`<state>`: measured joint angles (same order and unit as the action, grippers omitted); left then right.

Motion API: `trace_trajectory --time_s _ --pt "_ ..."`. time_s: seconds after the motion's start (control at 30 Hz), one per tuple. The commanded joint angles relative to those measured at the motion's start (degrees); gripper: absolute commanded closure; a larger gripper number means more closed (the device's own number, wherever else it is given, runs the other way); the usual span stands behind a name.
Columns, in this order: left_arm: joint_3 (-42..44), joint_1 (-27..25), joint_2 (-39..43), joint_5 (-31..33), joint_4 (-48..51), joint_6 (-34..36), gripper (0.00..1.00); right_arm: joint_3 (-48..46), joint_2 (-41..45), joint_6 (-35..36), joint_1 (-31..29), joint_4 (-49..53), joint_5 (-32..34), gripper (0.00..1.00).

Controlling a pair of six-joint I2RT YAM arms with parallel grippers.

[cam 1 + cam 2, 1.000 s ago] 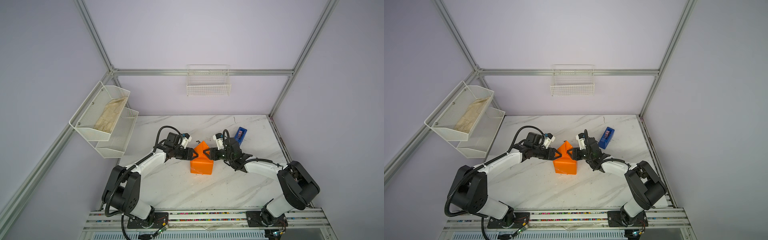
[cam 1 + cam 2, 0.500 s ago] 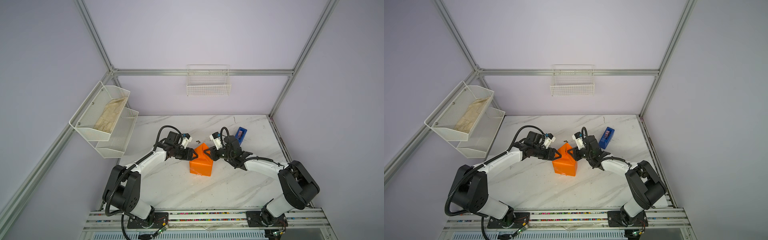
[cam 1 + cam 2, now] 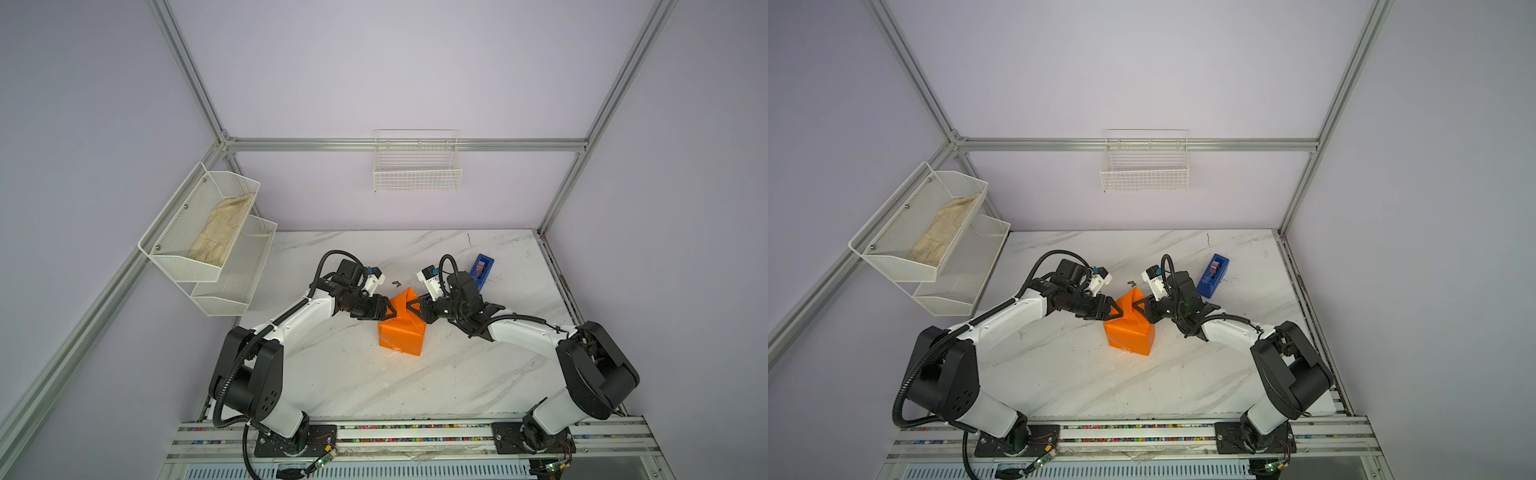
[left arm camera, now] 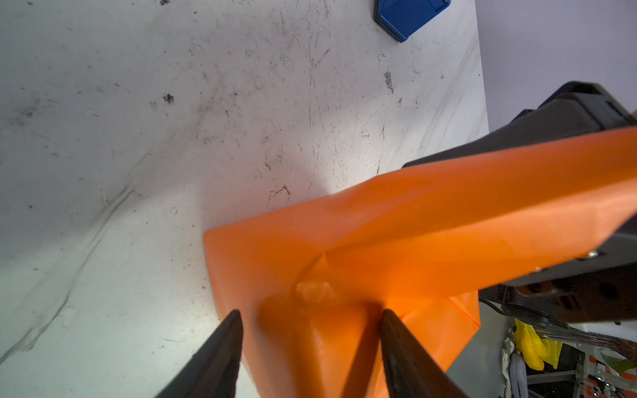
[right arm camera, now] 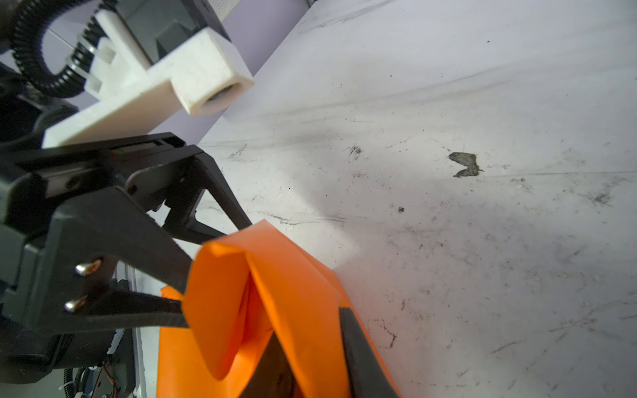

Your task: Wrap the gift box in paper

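The paper [image 3: 401, 332] [image 3: 1129, 332] is folded round a block on the marble table in both top views; the gift box is hidden inside it. A pointed orange flap stands up at the far end, between the two grippers. My left gripper [image 3: 388, 311] [image 4: 310, 313] is open, its fingers [image 4: 224, 358] on either side of the paper's folded end. My right gripper [image 3: 415, 308] [image 5: 310, 330] comes from the opposite side and is shut on the paper flap [image 5: 296, 293], pinched between its fingers [image 5: 358, 355].
A blue tape dispenser [image 3: 481, 270] [image 3: 1213, 276] [image 4: 406, 17] stands behind the right gripper. A small dark scrap [image 3: 396, 283] [image 5: 465, 164] lies just beyond the parcel. A white rack [image 3: 183, 266] holding a beige cloth hangs at the left, a wire basket [image 3: 417, 174] on the back wall.
My right gripper has closed on the upright paper flap. The left jaws have widened slightly. The parcel has turned a little and shifted slightly toward the front.
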<state>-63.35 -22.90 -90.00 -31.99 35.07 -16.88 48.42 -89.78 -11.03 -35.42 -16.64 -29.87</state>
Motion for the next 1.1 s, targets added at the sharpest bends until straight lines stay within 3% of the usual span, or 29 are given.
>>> trace_trajectory --time_s 0.0,0.23,0.33,0.37,0.43,0.53,0.67,0.7,0.77,0.9,1.0,1.07 --pt "-1.9 -1.1 -2.5 2.5 5.0 1.0 0.39 0.8 0.9 0.9 -1.7 1.8 -4.2 0.76" --pt "-0.4 -1.2 -3.6 6.1 6.8 1.5 0.39 0.7 3.3 1.0 -1.8 2.3 -4.7 0.76" --pt "0.5 -1.2 -4.0 6.3 6.9 1.7 0.39 0.6 3.8 0.1 -1.8 1.2 -4.9 0.8" --pt "0.7 -1.2 -4.0 6.4 6.9 1.7 0.39 0.9 3.8 0.1 -1.8 1.3 -4.9 0.83" --pt "1.2 -1.2 -3.9 6.4 6.9 1.8 0.39 1.7 3.4 0.1 -1.7 1.3 -5.3 1.0" --pt "1.3 -1.3 -3.8 6.5 7.1 1.9 0.39 2.5 3.1 0.2 -1.8 1.6 -5.9 1.0" --pt "1.4 -1.3 -3.9 6.6 7.2 1.9 0.39 3.3 3.0 0.3 -1.8 2.3 -5.9 0.82" --pt "1.5 -1.3 -4.0 6.7 7.3 1.9 0.4 3.7 3.0 0.5 -1.8 2.7 -5.7 0.83" --pt "1.5 -1.3 -4.1 6.6 7.2 1.9 0.39 4.4 3.0 0.8 -1.8 3.1 -5.5 1.0" --pt "1.8 -1.3 -4.0 6.7 7.2 2.0 0.39 5.6 2.8 1.3 -1.8 4.3 -5.0 1.0" --pt "2.1 -1.3 -3.9 6.7 7.3 2.0 0.39 6.8 2.3 1.8 -1.8 6.3 -3.6 0.86" --pt "2.3 -1.3 -3.8 6.7 7.2 2.0 0.4 7.0 2.3 1.8 -1.8 6.5 -3.0 0.91"
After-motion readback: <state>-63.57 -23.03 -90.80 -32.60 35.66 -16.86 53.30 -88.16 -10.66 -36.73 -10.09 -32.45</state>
